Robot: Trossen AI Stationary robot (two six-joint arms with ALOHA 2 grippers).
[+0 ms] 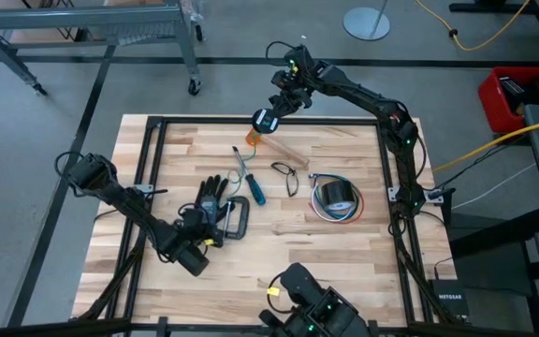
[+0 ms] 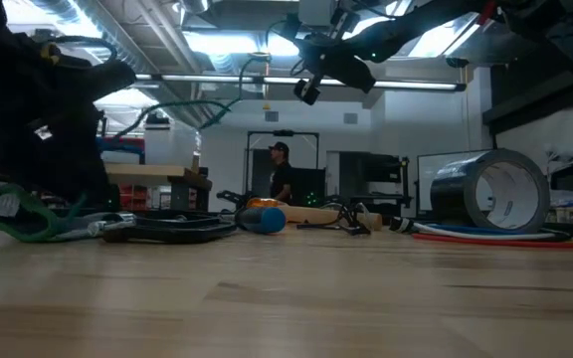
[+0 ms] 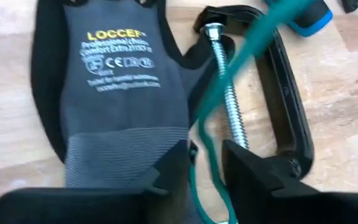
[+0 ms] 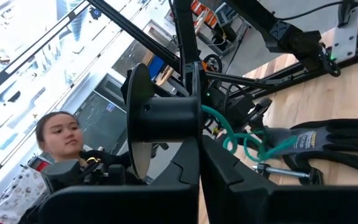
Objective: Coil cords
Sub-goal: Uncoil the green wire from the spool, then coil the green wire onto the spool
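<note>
A thin teal-green cord (image 3: pixel 229 68) runs from a black spool (image 4: pixel 151 118), held high over the table's far side by my right gripper (image 1: pixel 268 117), down to my left gripper (image 1: pixel 199 245) at the near left. The cord passes between the left fingers, which stand close together over a grey glove (image 3: pixel 123 93) and a black C-clamp (image 3: pixel 291 124). A pair of black-framed glasses (image 1: pixel 286 174) lies on the table's middle. Red, white and blue wires (image 1: pixel 330 213) lie around a tape roll (image 1: pixel 337 194). My left gripper has the teal cord (image 3: pixel 209 180) between its two fingers, low over the glove and clamp. Which part of the cord this is, I cannot tell. From the fingers the cord rises toward the spool. My right gripper pinches one thin flange of the black spool (image 4: pixel 193 81) between its shut fingers. The spool is lifted clear of the table, its axle out to one side of the fingers, and the teal cord (image 4: pixel 219 121) leaves its hub and hangs down.
A blue-handled screwdriver (image 1: pixel 254 187) lies beside the glove, and a wooden-handled tool (image 1: pixel 279 148) lies below the spool. A person (image 4: pixel 61 140) is beyond the table's far edge. Bare wood lies along the near right (image 1: pixel 344 262).
</note>
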